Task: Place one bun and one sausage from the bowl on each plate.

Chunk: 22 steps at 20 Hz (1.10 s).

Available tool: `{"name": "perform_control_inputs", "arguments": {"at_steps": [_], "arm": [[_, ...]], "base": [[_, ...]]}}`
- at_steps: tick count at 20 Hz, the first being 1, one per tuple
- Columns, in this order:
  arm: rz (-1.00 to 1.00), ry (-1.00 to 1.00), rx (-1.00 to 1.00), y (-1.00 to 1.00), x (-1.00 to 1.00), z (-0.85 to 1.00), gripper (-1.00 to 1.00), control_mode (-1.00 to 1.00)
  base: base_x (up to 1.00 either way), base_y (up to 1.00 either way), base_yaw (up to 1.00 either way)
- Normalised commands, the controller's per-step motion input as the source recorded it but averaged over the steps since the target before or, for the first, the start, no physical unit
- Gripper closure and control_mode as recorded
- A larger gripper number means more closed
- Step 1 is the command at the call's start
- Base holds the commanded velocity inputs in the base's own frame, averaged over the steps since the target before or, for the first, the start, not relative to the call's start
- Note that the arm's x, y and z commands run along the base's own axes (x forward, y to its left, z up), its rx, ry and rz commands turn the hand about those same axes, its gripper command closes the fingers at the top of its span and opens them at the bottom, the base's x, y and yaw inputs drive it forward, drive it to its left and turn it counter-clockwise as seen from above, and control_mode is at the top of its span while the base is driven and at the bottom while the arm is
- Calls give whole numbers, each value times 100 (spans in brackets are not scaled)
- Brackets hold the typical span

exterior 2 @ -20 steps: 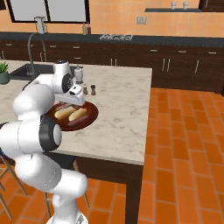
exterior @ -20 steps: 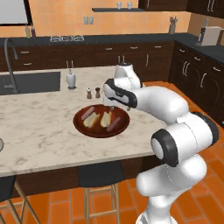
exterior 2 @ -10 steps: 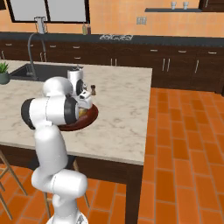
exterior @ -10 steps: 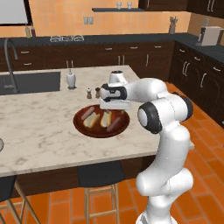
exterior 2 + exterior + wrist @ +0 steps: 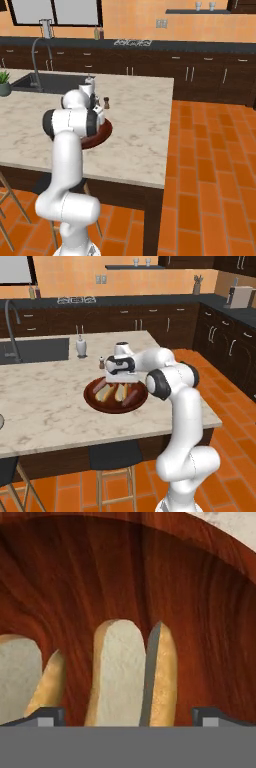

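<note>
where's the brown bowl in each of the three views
Left base view: bowl at centre, on the counter under the hand.
Right base view: left of centre, its right rim showing past the arm.
Hand view: its wood floor behind two buns.
Shared landmark: the split bun.

I am working in a home kitchen. Dark cabinets line the far wall, a sink sits far left, and a marble island stands near me.
</note>
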Motion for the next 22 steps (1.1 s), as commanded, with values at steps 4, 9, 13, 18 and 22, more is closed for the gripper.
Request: {"name": "perform_control_inputs", "arguments": {"at_steps": [4,9,13,18,22], "arm": [[0,13,-2,-2,12,-55,-100,-100],[0,13,0,-6,-22,-42,-100,-100],[0,3,0,0,-32,-31,100,-100],[0,-3,0,0,-19,-4,100,-100],[0,-18,0,0,-47,58,100,-100]], "base": [[0,0,0],[0,0,0],[0,0,0],[0,0,0],[0,0,0]]}}
